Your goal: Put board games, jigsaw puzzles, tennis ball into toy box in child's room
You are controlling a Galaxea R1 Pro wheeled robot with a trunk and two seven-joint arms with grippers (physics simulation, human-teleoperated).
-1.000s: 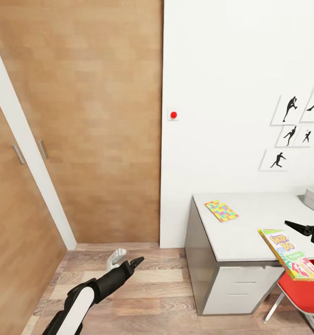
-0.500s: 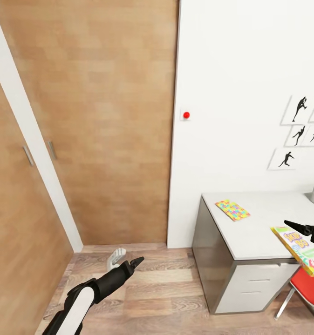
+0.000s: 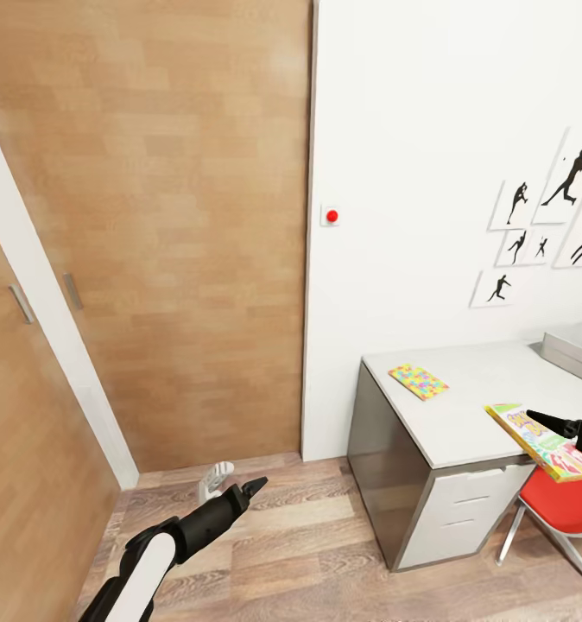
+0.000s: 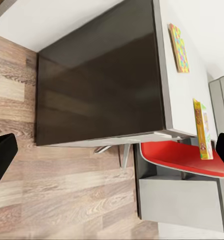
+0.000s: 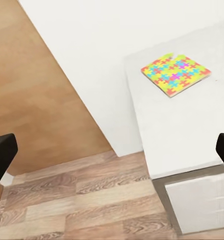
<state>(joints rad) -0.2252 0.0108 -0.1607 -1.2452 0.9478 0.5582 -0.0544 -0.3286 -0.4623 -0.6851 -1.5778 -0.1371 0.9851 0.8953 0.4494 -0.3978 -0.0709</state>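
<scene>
Two grippers, both spread wide: left gripper (image 3: 255, 484) low over the wood floor (image 3: 308, 536), well apart from the table (image 3: 464, 415); right gripper (image 3: 541, 421) at the table's front edge. Just under the right gripper, a yellow-green board game (image 3: 541, 442), jutting past that edge above a red chair (image 3: 567, 510); whether resting on the table, cannot tell. Near the table's wall-side corner, one jigsaw puzzle (image 3: 418, 381), plain and flat from the right wrist. At the table's far end in the head view, the toy box (image 3: 574, 350).

One jigsaw puzzle (image 3: 418, 381), one board game (image 3: 541, 441), one toy box (image 3: 574, 350), six pictures (image 3: 543, 223).
</scene>
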